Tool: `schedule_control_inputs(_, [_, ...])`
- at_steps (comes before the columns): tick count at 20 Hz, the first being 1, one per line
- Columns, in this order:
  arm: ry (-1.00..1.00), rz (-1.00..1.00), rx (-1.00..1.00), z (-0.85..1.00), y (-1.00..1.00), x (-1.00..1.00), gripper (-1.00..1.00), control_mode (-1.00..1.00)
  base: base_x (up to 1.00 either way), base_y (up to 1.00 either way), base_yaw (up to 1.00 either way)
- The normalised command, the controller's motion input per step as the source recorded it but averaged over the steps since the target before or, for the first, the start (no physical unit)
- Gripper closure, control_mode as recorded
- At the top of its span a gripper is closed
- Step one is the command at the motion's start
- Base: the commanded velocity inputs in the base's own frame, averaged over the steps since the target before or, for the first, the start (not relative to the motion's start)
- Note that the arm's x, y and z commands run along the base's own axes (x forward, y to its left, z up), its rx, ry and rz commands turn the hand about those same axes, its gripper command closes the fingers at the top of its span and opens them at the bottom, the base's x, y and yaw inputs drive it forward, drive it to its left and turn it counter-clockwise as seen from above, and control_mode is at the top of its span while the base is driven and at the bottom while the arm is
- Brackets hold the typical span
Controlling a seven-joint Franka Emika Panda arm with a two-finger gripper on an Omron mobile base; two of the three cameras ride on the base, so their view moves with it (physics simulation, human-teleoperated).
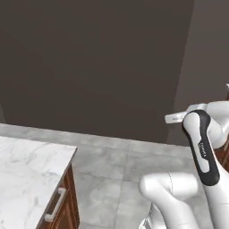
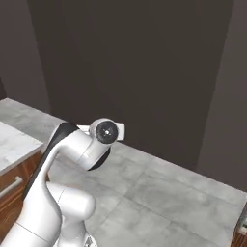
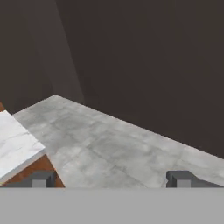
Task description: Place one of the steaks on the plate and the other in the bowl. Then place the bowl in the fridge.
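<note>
Dark grey-brown flat walls (image 1: pixel 98 62) fill the background, meeting at a vertical corner in all three views. Below them runs a grey stone-tiled floor (image 1: pixel 116 161), tile seams visible in the right base view and the hand view too. White marble-veined countertop (image 1: pixel 27 179) with a square corner sits lower left in the left base view, on top of a reddish-brown wooden cabinet (image 1: pixel 69 203) with a pale bar drawer handle (image 1: pixel 54 205); same countertop shows at the left edge of the hand view, well apart from the fingers. White robot arm with dark joints (image 1: pixel 201 147) rises at lower right in the left base view and lower left in the right base view, elbow bent, a round dark-centred joint cap facing the right camera. Two-finger gripper (image 3: pixel 111 178) in the hand view: small dark grey fingertips (image 3: pixel 179 178) spread wide apart at the bottom, released, nothing between them, aimed over bare floor toward the wall. Steaks, plate, bowl and fridge: position cannot be told from these frames.
</note>
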Motion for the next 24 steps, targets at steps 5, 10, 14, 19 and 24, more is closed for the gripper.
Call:
schedule_control_inputs(5, [0.00,0.00,0.00,0.00,0.00,0.00,-1.00,1.00,1.00,-0.09,0.51])
schedule_control_inputs(10, [0.00,0.00,0.00,0.00,0.00,0.00,-1.00,1.00,1.00,-0.30,0.37])
schedule_control_inputs(14, [0.00,0.00,0.00,0.00,0.00,0.00,-1.00,1.00,1.00,-0.16,0.46])
schedule_control_inputs(19, [0.00,0.00,0.00,0.00,0.00,0.00,-1.00,1.00,1.00,0.00,0.49])
schedule_control_inputs(24, [0.00,0.00,0.00,0.00,0.00,0.00,-1.00,1.00,1.00,0.00,0.51])
